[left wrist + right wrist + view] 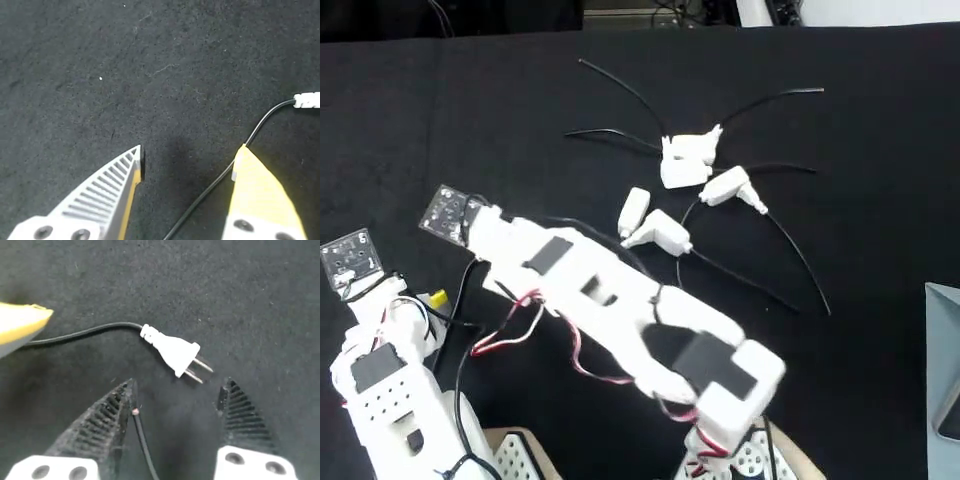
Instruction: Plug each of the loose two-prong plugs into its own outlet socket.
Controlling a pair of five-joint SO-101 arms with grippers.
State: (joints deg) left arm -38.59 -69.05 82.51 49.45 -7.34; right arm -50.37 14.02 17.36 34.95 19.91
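Right wrist view: what can go wrong for me from here?

Your right gripper point(180, 385) hangs spread wide and empty. The loose plug point(172, 351) lies flat on the black table point(260, 285) just ahead of its tips, prongs angled toward one jaw. Close from this stance and I judge you'd pinch the prongs or a corner rather than the body, and the plug would twist or skid. A second black cord point(142, 440) runs on the near side of the plug, against the other jaw, and could get caught in the squeeze.

And the other arm?

Your left gripper point(191, 148) is likewise spread and holding nothing, low over the cloth near the plug's tail. Its yellow finger point(20, 320) sits by the plug's cord point(85, 332). If it pins or drags that cord, the plug swings away from you.

Pose, and the destination?

In the high view your right arm point(610, 290) lies stretched long and low across the table, wrist tipped down. The sockets point(682, 160) lie well apart from the plug, among other white pieces and cords. I can't tell which are free, and a long carry could sweep the trailing cord through them.
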